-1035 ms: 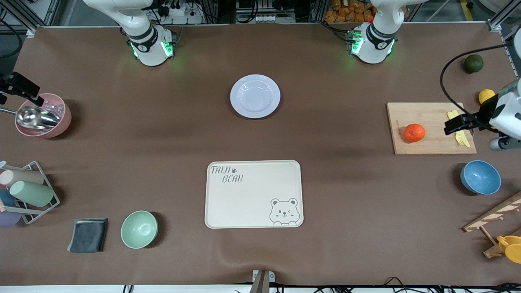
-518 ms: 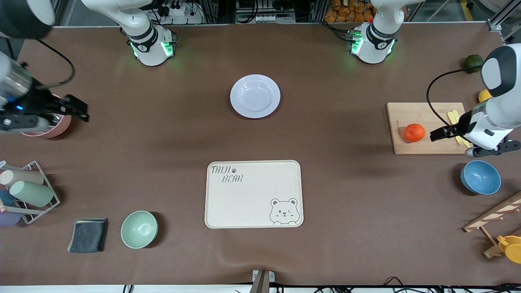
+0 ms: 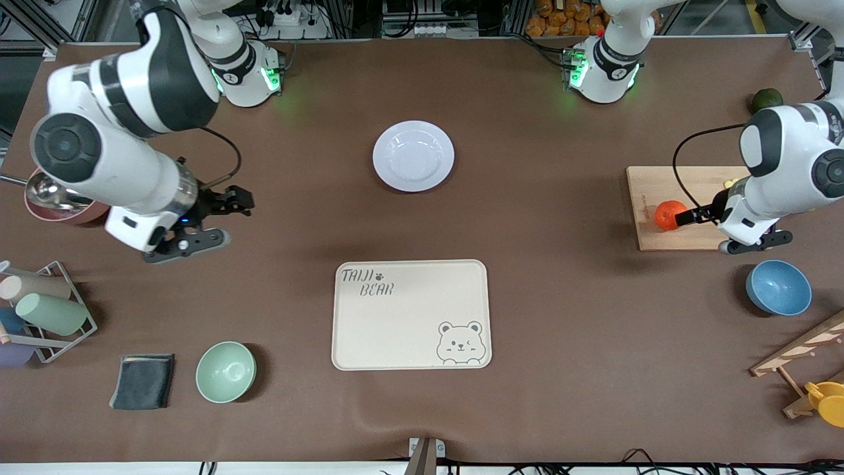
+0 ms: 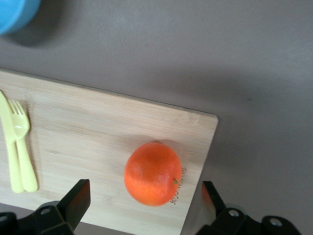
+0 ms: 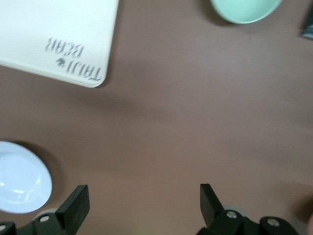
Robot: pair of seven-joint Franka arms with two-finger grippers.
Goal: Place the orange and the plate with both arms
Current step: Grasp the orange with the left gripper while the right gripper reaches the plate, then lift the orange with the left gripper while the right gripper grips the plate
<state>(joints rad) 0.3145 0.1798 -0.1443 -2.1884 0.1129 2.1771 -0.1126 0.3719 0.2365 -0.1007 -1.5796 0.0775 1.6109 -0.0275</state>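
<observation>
Left gripper (image 4: 142,196) up over the cutting board (image 4: 88,137), jaws wide apart and holding nothing. Between the two jaws, just ahead of them, the orange (image 4: 152,173) (small, round, bright), sitting on the board near its edge, not touched by either jaw. Off to one side of the jaws, a yellow fork (image 4: 22,147) lying flat on the same board. Past the board from the jaws, a blue bowl (image 4: 14,12) on the brown tabletop (image 4: 220,58).

Right gripper (image 5: 142,200) up over bare tabletop toward the right arm's end, jaws wide apart too, nothing between them. Off to one side of these jaws, apart from them, the plate (image 5: 22,186) (pale, round, shallow), resting flat on the tabletop with nothing on it. Well ahead of the jaws, the cream tray (image 5: 54,34) with the bear print, and a green bowl (image 5: 244,10) farther along.

From the front: orange (image 3: 669,214) right at the left gripper (image 3: 686,216), plate (image 3: 413,156) between the two arm bases, nearer the camera than they are, well apart from the right gripper (image 3: 241,201). Tray (image 3: 411,314) nearer the camera than the plate, empty.
</observation>
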